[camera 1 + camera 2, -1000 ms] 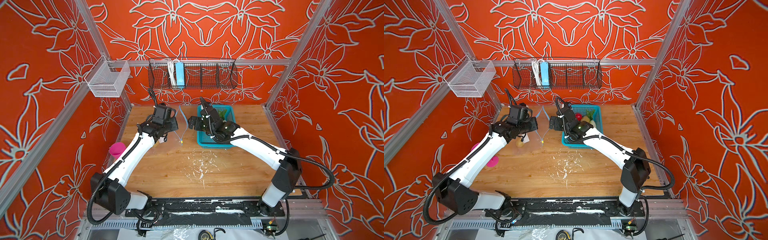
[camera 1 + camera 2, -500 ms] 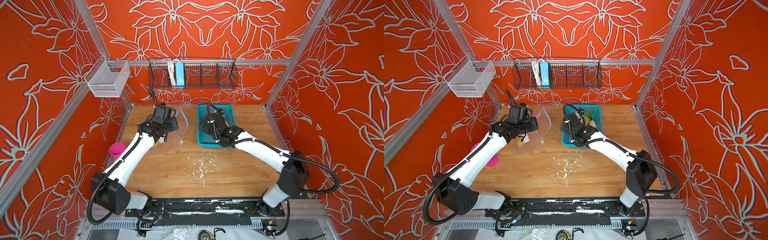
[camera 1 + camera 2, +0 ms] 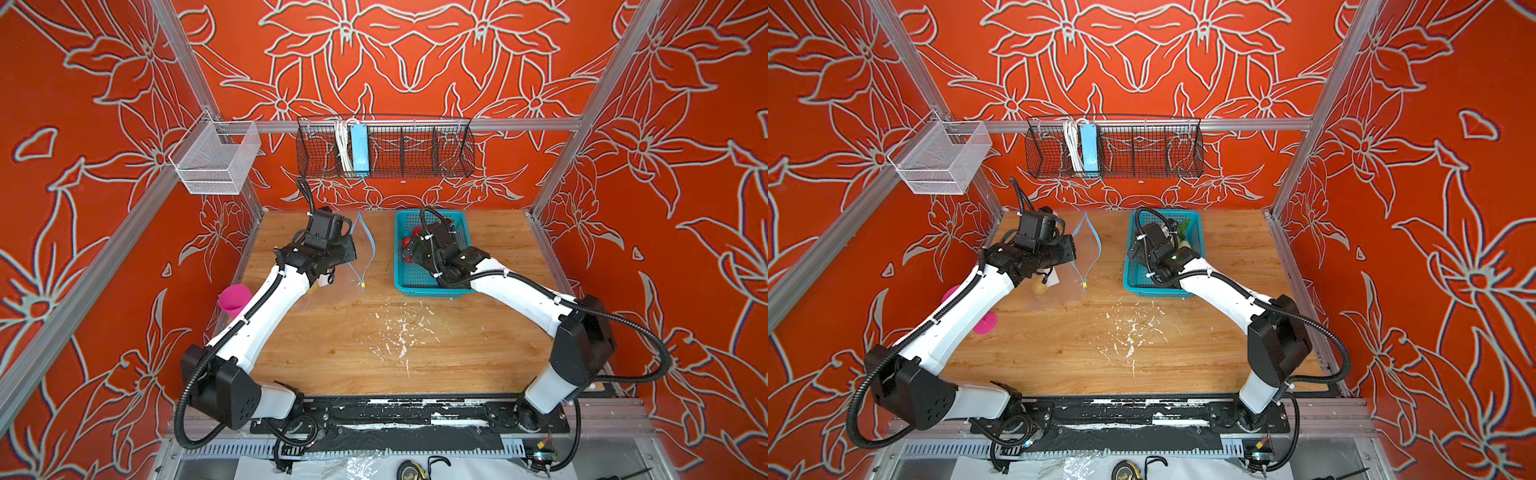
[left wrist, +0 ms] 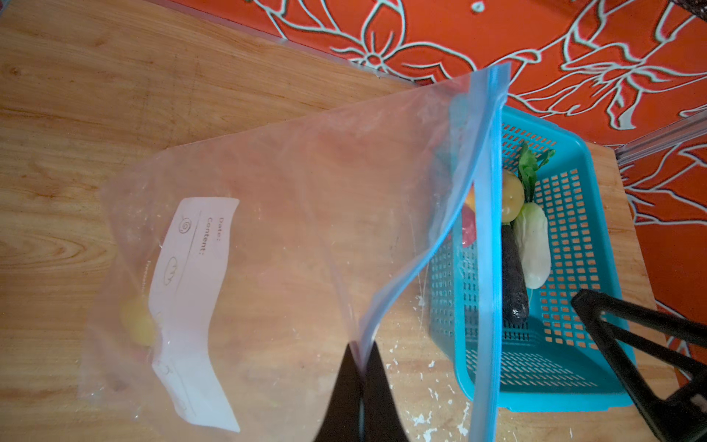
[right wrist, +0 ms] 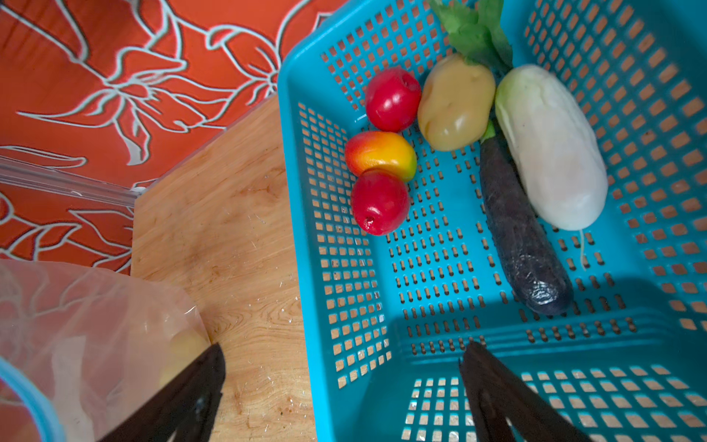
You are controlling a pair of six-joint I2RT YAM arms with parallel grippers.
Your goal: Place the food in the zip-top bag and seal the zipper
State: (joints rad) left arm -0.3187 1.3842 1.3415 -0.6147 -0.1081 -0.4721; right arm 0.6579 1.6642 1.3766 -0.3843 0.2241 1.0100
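Left pincer (image 4: 361, 358) is clamped tight on one lip of the clear floppy zip-top bag (image 4: 287, 229), holding the mouth up and gaping. The thin light-blue zipper strip (image 4: 487, 229) bows into an open loop in both top views, with the small yellowish slider (image 3: 363, 285) at its near end. The bag lies toward the far-left corner of the wooden bench (image 3: 374, 353), mouth facing the teal perforated plastic basket (image 5: 344, 287). One tan toy potato (image 4: 136, 325) is inside the bag beside the white rectangular label (image 4: 191, 287).

Right pincer (image 5: 340, 359) is spread wide and grips nothing. It straddles the basket wall on the bag side, one finger over bare bench, the other over the basket.

The basket sits at the bench's far edge, just right of centre. In its far half:
- red toy apple (image 5: 392, 99)
- red-yellow fruit (image 5: 380, 153)
- second red apple (image 5: 378, 201), touching the fruit
- second tan potato (image 5: 455, 103)
- white radish (image 5: 551, 149) with green leaves (image 5: 474, 30)
- dark eggplant (image 5: 520, 233), lying alongside the radish
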